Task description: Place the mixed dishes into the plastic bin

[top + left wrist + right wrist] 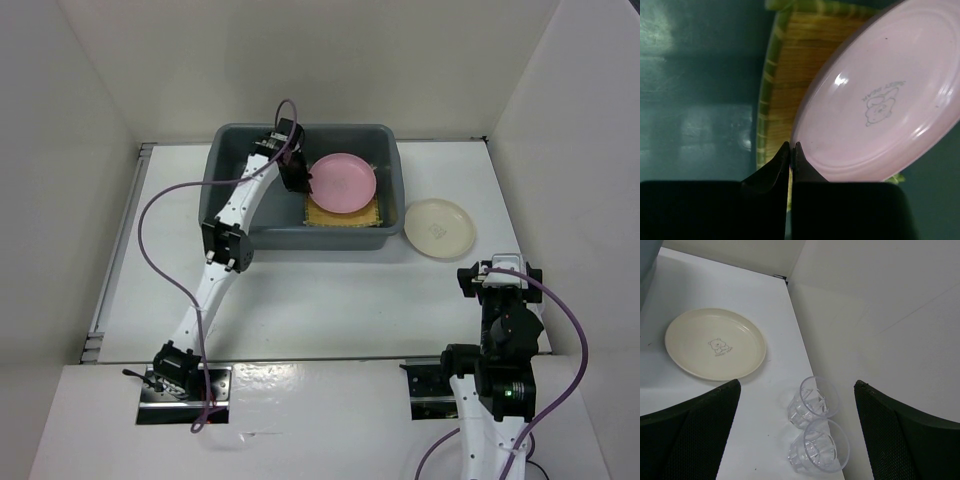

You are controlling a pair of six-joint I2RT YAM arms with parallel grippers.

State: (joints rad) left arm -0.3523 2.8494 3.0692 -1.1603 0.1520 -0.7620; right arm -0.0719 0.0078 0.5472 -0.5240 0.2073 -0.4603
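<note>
The pink plate is inside the dark grey plastic bin, tilted over the yellow-tan bamboo mat that lies on the bin floor. My left gripper reaches into the bin and is shut on the plate's left rim. In the left wrist view the gripper pinches the edge of the pink plate above the mat. The cream-white plate lies on the table right of the bin, and also shows in the right wrist view. My right gripper is open and empty, nearer than that plate.
Two clear plastic cups stand upright between my right gripper's fingers, by the table's right edge against the white wall. White walls enclose the table on three sides.
</note>
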